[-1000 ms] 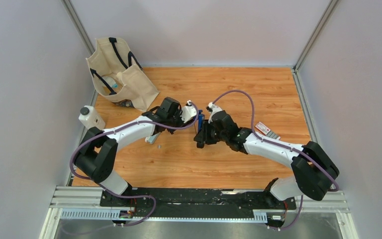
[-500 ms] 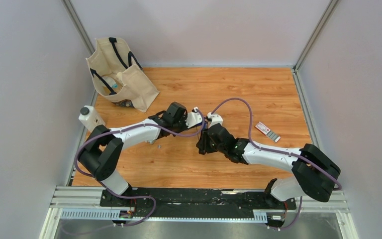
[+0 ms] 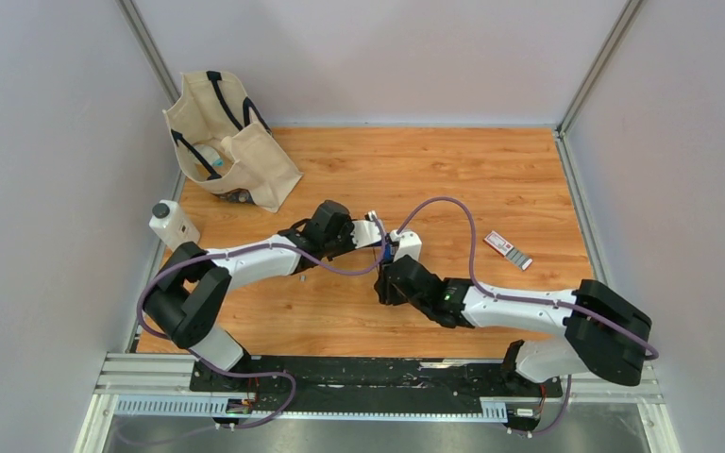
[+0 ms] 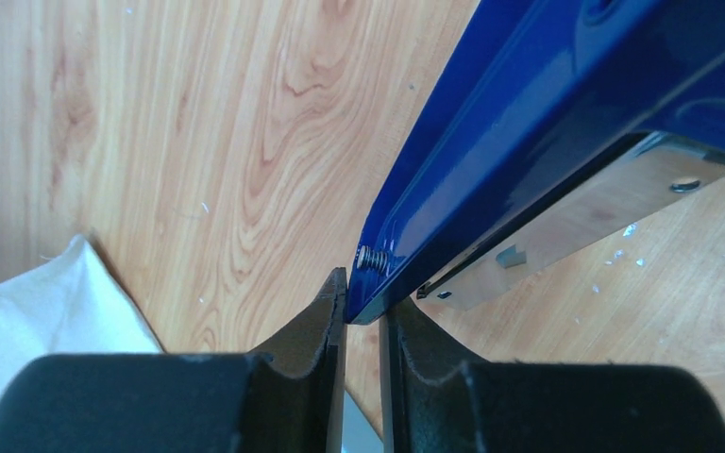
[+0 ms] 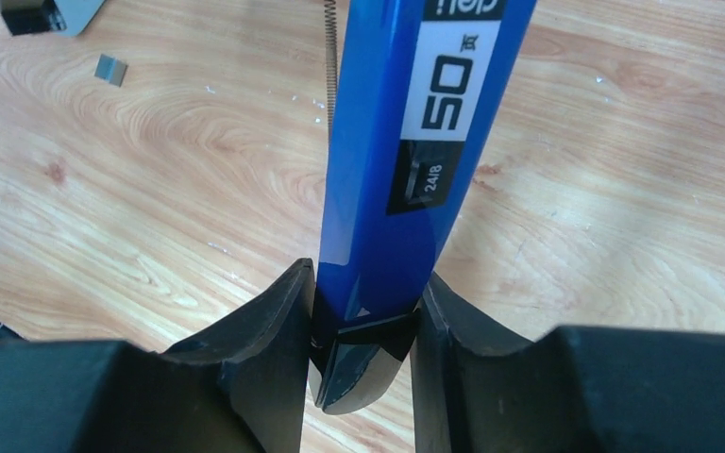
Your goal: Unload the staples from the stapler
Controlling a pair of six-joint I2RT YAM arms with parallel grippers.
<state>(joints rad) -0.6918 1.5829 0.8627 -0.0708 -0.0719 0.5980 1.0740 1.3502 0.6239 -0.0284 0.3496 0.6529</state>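
A dark blue bar (image 3: 386, 251) with a black end is held above the table between both grippers. It bears a "50" and "24/8" label (image 5: 406, 113), a thin spring and a silvery plate (image 4: 576, 212) below. My left gripper (image 4: 363, 304) is shut on one tip. My right gripper (image 5: 363, 307) is shut on the black end (image 5: 363, 354). In the top view the left gripper (image 3: 375, 236) is just above the right gripper (image 3: 384, 276). A light grey stapler (image 5: 28, 14) is cut off at the right wrist view's corner. A tiny grey strip of staples (image 5: 110, 68) lies beside it.
A beige tote bag (image 3: 227, 142) stands at the back left. A white bottle (image 3: 172, 225) sits at the left edge. A small red-and-white flat box (image 3: 508, 249) lies at the right. A tiny grey speck (image 3: 300, 277) lies under my left arm.
The right gripper and its end of the blue bar have shifted toward the front. The left arm has stretched out and the right arm has drawn back and lower.
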